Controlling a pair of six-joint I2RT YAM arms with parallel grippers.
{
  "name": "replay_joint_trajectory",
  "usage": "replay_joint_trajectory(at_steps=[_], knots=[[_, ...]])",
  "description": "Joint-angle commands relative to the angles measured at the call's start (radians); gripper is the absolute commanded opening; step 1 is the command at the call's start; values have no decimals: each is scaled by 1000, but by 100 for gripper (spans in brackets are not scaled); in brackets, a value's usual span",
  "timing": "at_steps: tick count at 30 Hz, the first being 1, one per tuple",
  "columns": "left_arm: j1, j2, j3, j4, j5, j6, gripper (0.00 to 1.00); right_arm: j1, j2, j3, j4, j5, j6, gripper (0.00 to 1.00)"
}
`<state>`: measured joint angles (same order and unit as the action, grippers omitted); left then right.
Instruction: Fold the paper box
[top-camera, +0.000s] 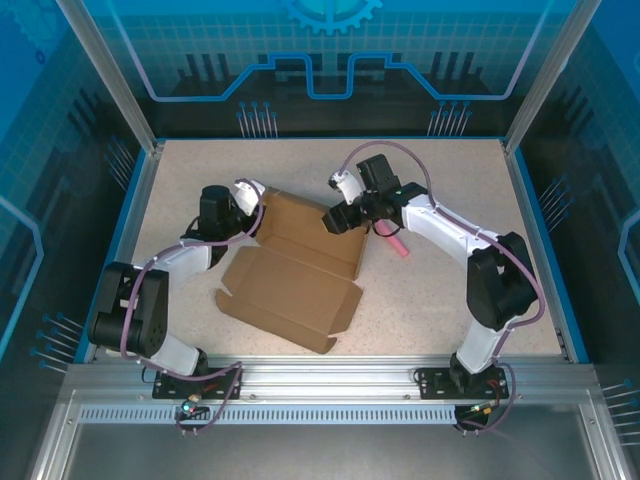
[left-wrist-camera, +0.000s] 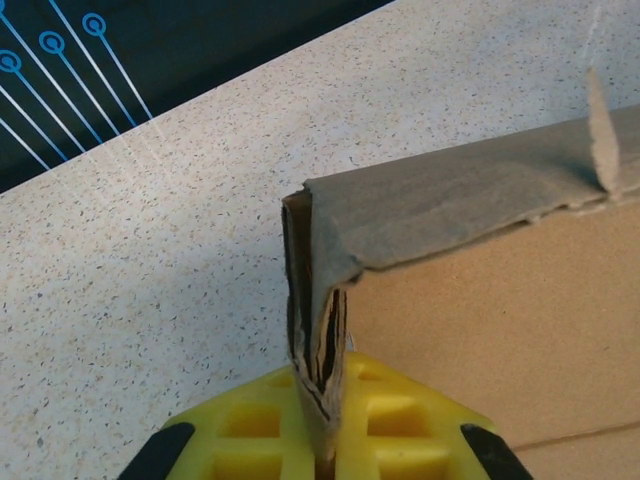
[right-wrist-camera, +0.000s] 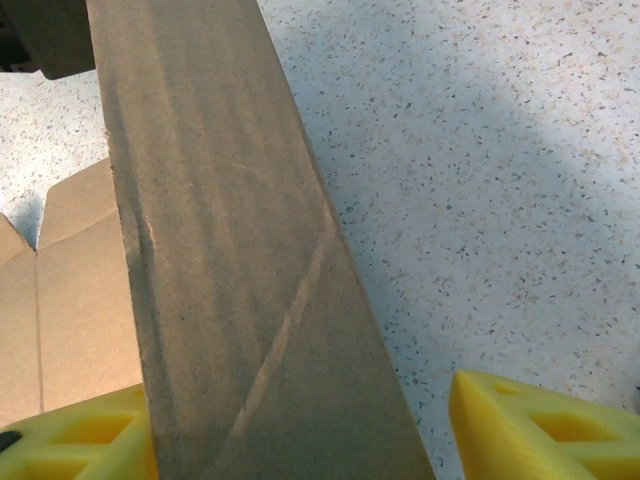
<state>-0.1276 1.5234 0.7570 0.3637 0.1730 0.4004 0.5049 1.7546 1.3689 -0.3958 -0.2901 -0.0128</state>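
Paper box (top-camera: 285, 290) corner tight in left tool (left-wrist-camera: 322, 420); right tool (right-wrist-camera: 300, 440) astride a raised flap (right-wrist-camera: 220, 250), grip unclear.

The paper box (top-camera: 290, 280) is matt brown cardboard, fibrous and rough at cut edges. The table (top-camera: 450, 310) is smooth, speckled, stone-like. The pads (left-wrist-camera: 400, 425) of the left gripper (left-wrist-camera: 322, 450) are matt yellow plastic.

The box (top-camera: 290, 285) covers the middle of the table (top-camera: 430, 320), its rear panel raised like a wall. A pink stick (top-camera: 398, 245) lies just right of it. The far strip is open.
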Motion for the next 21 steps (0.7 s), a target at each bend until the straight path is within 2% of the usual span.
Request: replay_joint_trajectory(at_steps=[1,8,14,21], knots=[[-4,17,10,-32,-19,69,17,12,-3,25,-12,-22,-15,64],[0,38,14,-78,-49,107,35,16,0,27,-8,-13,-15,62],[2,61,53,-144,-72,122,47,20,4,30,-6,-12,-16,61],[-1,109,95,-164,-142,130,51,27,21,38,-9,-12,-23,60]])
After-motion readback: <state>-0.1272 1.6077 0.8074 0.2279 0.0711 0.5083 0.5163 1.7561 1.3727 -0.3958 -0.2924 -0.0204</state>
